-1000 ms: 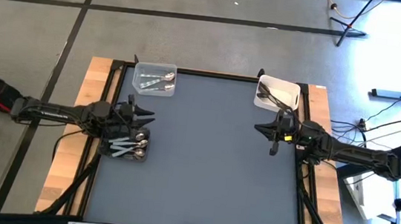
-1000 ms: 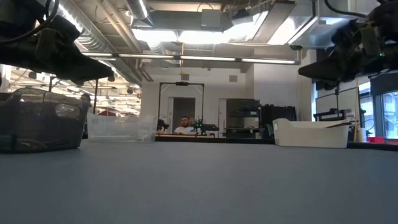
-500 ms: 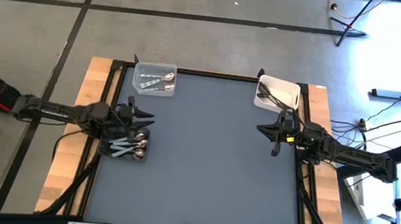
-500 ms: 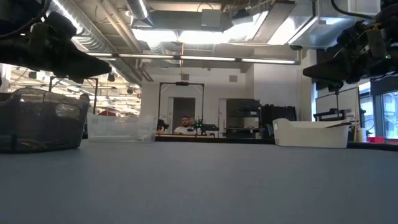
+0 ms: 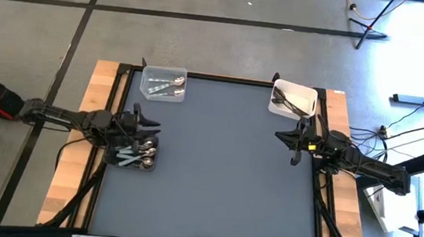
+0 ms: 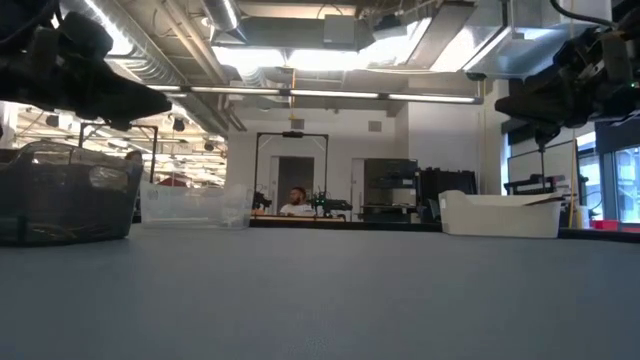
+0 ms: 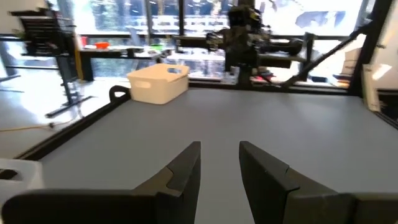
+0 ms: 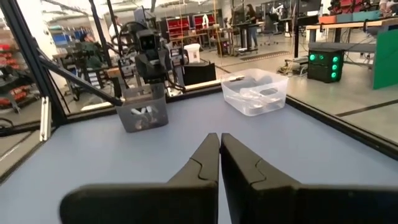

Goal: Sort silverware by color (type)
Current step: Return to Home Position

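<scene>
Silverware (image 5: 139,155) lies in three bins on the worktop (image 5: 214,174).
Black bin (image 6: 65,205), clear bin (image 5: 147,70), white bin (image 5: 312,91) (darker spoons here); left arm (image 5: 62,118) by the black bin, jaws slightly spread; right arm (image 5: 350,154) near the white, jaws pressed together.

A robotics lab in an open industrial hall. Two dark robot arms (image 5: 62,117) are mounted at a framed bench (image 5: 213,182) on a grey concrete floor (image 5: 227,45) marked with black tape lines (image 5: 207,18). Exposed ceiling ducts (image 6: 185,75), strip lights (image 6: 330,58), equipment racks (image 6: 385,190), loose cables (image 5: 397,126) and a person (image 6: 295,203) at a far desk surround it.
</scene>
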